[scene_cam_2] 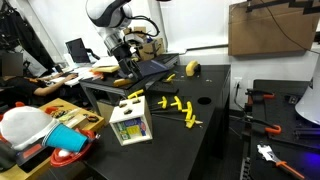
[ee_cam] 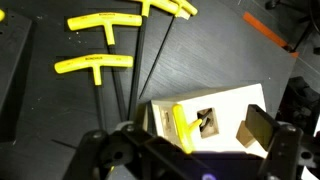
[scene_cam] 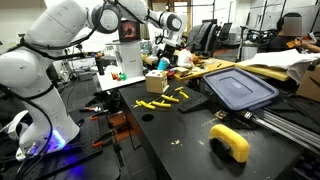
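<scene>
Currently gripper (scene_cam_2: pixel 125 68) is hovering with jaws spread wide, gripping nothing, just above the wooden box (ee_cam: pixel 225 115) that is holding one yellow wrench (ee_cam: pixel 183 128), other wrenches (ee_cam: pixel 95 65) lying beside it on the table (scene_cam: pixel 180 140).

Exterior views face table (scene_cam: pixel 170 140) from opposite ends, sharing wrenches (scene_cam: pixel 162 100); wrist looks down close.

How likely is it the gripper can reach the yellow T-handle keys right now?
Probably yes: the gripper hangs open above the table, and the yellow T-handle keys lie uncovered on it; only the wooden box sits close by their shaft ends.
</scene>
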